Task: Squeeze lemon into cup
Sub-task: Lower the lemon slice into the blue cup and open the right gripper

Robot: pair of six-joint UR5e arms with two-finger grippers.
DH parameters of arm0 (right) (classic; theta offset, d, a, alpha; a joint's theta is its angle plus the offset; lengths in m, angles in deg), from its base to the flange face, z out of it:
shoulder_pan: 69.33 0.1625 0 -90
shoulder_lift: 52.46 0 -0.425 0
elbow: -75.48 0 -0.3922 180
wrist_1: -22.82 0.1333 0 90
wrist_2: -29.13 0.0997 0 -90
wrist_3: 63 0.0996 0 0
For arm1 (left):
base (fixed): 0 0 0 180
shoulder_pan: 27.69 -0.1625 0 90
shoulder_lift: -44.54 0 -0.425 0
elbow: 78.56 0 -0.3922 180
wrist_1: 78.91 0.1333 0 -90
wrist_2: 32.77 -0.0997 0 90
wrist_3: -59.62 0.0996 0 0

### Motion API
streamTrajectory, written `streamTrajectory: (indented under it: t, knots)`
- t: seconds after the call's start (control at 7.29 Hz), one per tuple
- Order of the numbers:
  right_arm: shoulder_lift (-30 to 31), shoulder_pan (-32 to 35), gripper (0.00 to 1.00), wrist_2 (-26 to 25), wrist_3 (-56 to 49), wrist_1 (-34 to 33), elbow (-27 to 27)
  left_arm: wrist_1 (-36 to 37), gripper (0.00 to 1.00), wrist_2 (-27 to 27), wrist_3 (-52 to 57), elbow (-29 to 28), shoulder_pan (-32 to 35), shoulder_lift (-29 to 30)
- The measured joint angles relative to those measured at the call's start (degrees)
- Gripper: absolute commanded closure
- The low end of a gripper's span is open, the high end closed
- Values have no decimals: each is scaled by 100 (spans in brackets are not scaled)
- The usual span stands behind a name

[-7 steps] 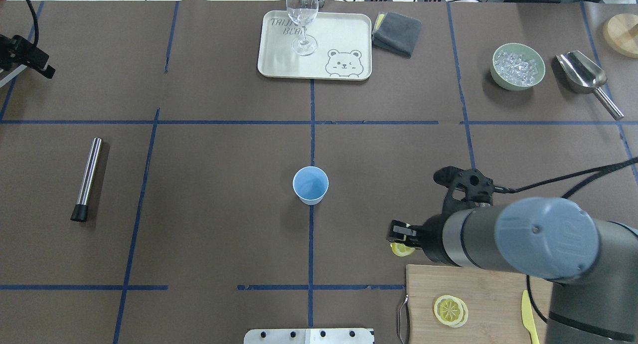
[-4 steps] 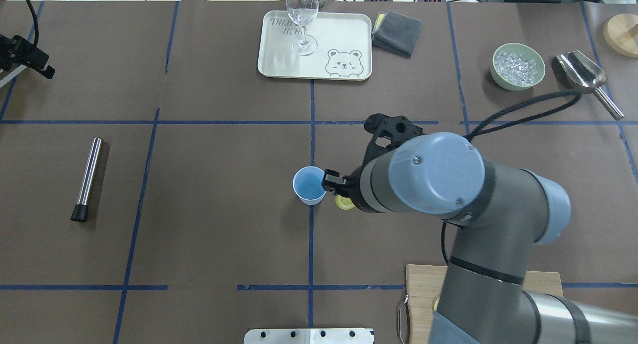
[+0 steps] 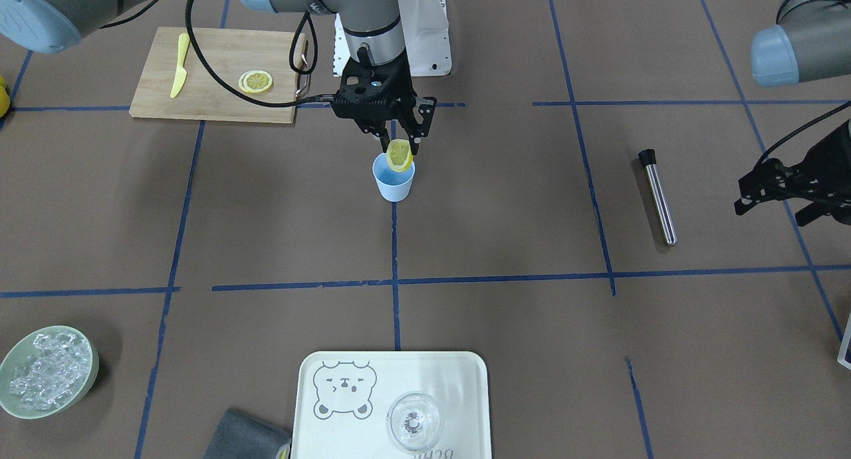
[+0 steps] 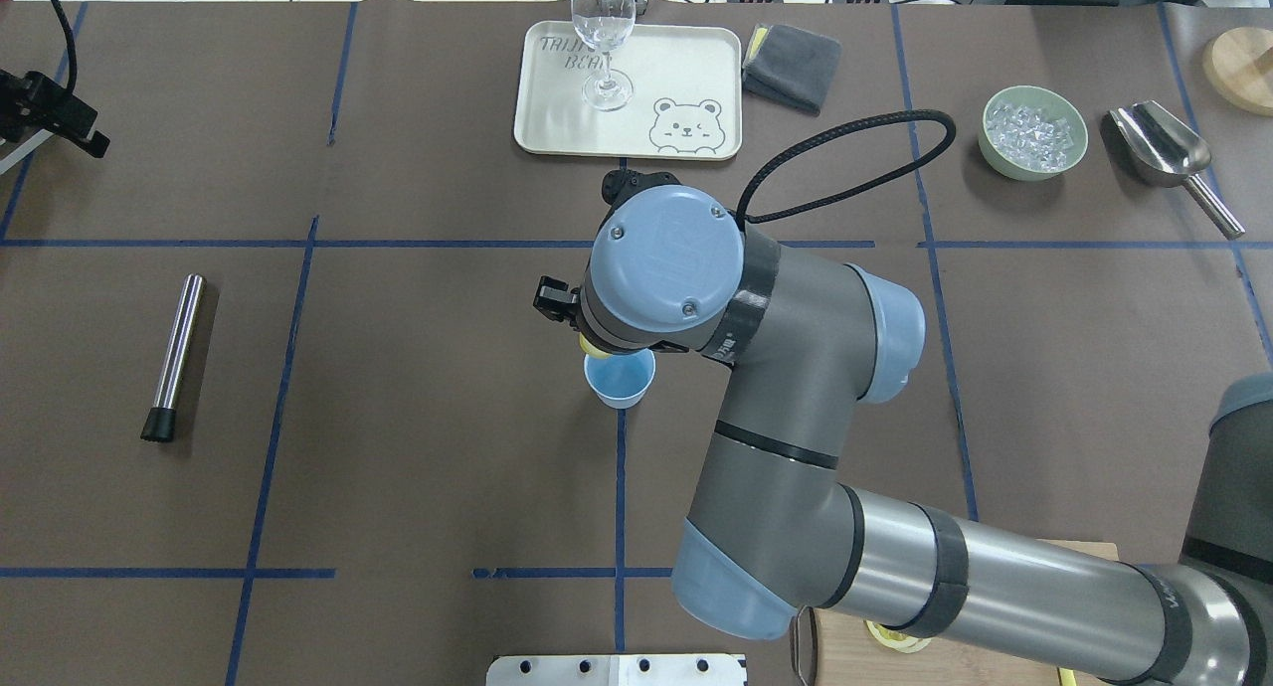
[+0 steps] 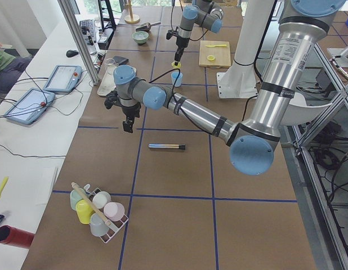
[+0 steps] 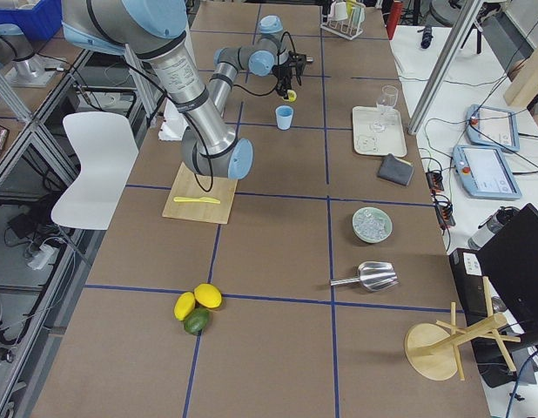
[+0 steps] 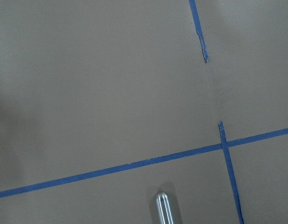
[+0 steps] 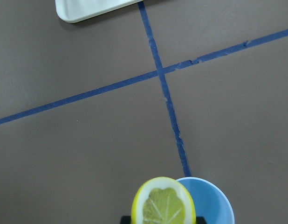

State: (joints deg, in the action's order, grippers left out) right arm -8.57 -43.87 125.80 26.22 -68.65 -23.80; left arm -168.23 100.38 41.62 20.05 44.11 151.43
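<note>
1. We open on a brown paper-covered table [image 4: 398, 388], gridded in blue tape, with two grey arms working over it.
2. There is one black right gripper [image 3: 399, 144]. Its two fingers are clamped on the single small yellow lemon piece [image 3: 399, 155], pinching the rind from both sides, and the pale segmented cut face is turned away from the robot.
3. That lemon piece hangs upright just above the rim of the one light-blue plastic cup [image 3: 393, 183], which stands on the centre tape line. The right wrist view puts the fruit at the cup's edge, overlapping it.
4. There is one left gripper [image 5: 128, 124], out over bare paper well apart from the cup. Its fingers are apart.
5. Now count the rest:
   - one bamboo cutting board [image 3: 213, 100], with one yellow plastic knife [image 3: 178, 66] and sliced lemon rounds [image 3: 256, 81] on it
   - one steel rod with a black tip [image 4: 175, 358]
   - one cream bear-printed tray [image 4: 686, 70] carrying one clear wine glass [image 4: 604, 50]
   - one folded grey cloth [image 4: 793, 65]
   - one pale-green bowl of ice [image 4: 990, 144]
   - one steel scoop [image 4: 1164, 144]
6. Some things are hard to read:
   - The rounds could be one slice or two stacked.
   - From overhead, the right arm covers its gripper, most of the board and all but a sliver of the lemon piece.
   - The frame's top edge cuts off the top of the glass.
   - The right wrist view crops the lemon piece and cup at the bottom.
</note>
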Motion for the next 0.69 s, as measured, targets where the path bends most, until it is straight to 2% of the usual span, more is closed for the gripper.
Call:
streamTrajectory:
  t: [0.27, 0.69]
  knots:
    - [-51, 2, 48, 13, -12, 225, 355, -12, 0, -4, -201, 0, -4, 6]
    - [-9, 3, 46, 124, -10, 12, 292, -15, 0, -4, -271, -2, -8, 7]
